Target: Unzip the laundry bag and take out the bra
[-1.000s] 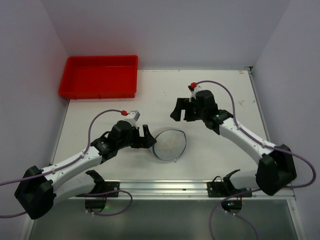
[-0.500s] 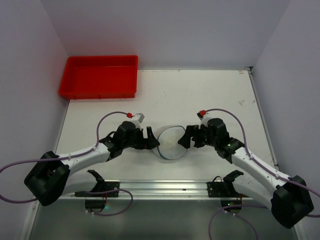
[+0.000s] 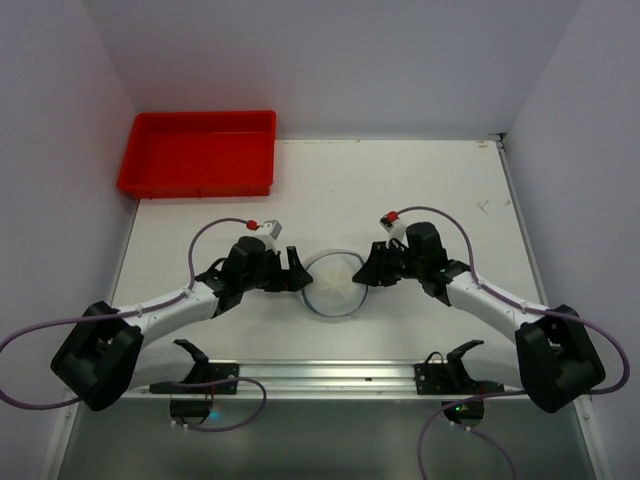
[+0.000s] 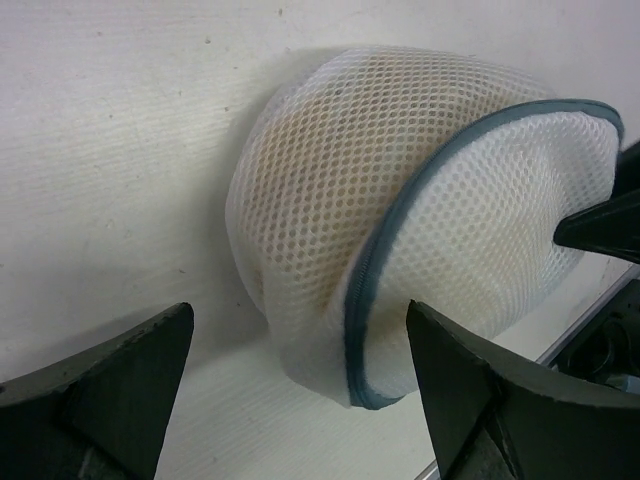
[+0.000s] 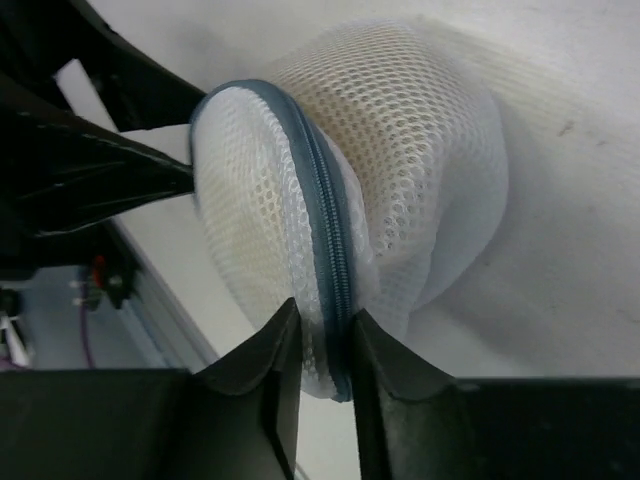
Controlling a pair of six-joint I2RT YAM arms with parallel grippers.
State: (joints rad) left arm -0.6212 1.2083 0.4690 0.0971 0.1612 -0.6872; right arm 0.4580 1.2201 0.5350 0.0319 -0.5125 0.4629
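R gripper (image 5: 322, 335) fingers narrow, pinching the zipper band (image 5: 322, 215) of the laundry bag (image 4: 470, 230), prob. to anchor the rim. L gripper (image 4: 300, 325) fingers wide, flanking the bag w/o touching, likely to brace it. Bag sits mid-table (image 3: 420, 185), zipped.

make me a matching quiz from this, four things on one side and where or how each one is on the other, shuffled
1 laundry bag
2 red tray
3 left gripper
4 right gripper

A open, fingers apart beside the bag
B pinching the zipper band
C far left corner of the table
D middle, between both grippers

Pairs: 1-D, 2-C, 3-A, 4-B
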